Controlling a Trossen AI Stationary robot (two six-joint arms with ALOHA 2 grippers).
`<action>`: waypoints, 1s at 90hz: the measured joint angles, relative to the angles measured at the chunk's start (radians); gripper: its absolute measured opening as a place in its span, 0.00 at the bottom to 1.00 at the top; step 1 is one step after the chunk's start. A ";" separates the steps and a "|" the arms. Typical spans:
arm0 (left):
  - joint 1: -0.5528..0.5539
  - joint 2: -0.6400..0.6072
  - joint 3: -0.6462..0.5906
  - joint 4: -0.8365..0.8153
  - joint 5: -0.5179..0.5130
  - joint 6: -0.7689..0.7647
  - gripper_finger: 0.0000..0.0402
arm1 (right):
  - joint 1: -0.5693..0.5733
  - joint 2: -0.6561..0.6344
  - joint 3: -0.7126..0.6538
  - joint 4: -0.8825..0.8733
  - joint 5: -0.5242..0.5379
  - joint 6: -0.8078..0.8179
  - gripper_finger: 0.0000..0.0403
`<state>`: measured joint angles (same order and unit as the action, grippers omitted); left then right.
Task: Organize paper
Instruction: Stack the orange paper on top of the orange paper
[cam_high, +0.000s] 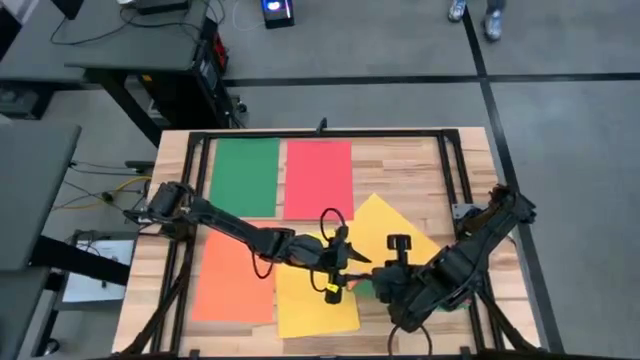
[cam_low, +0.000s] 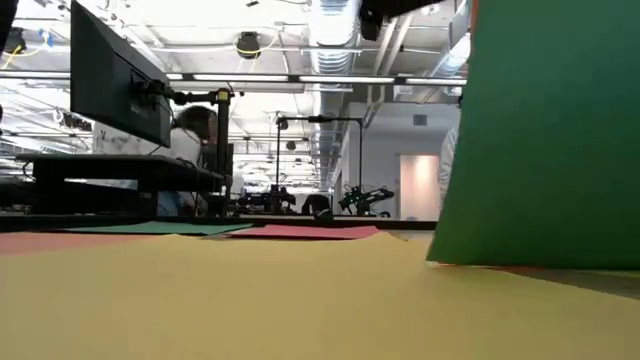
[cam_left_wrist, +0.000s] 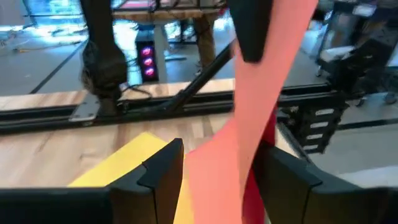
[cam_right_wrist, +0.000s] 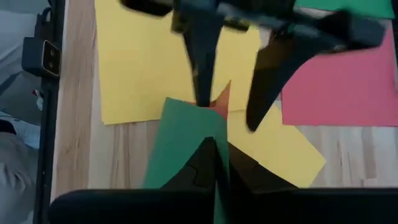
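Wooden table (cam_high: 420, 165): right gripper (cam_right_wrist: 214, 163) clamps green sheet (cam_right_wrist: 186, 140); left gripper (cam_left_wrist: 217, 171) wide astride orange sheet (cam_left_wrist: 249, 130).

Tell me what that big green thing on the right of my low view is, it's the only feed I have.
Observer: A green sheet, stood on edge and pinched in the right pincer.
Operator: And the left arm?
Observer: The left pincer is open, its fingers either side of an upright orange sheet next to the green one.
Operator: Is the yellow in front of me one sheet?
Observer: Two: a straight yellow sheet and a tilted yellow sheet.
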<state>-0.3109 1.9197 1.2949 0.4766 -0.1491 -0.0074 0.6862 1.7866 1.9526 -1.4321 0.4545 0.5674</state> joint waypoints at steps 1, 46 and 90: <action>0.001 0.004 0.000 0.005 0.002 0.001 0.42 | 0.000 0.000 0.000 0.000 0.000 0.000 0.00; 0.011 0.030 0.001 0.017 0.013 -0.007 0.39 | -0.001 0.000 0.000 -0.002 0.001 -0.004 0.00; 0.014 0.030 0.001 0.039 0.059 0.029 0.01 | -0.001 0.000 0.000 0.000 -0.008 0.001 0.00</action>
<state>-0.2970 1.9493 1.2961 0.5161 -0.0903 0.0219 0.6849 1.7866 1.9526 -1.4326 0.4461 0.5684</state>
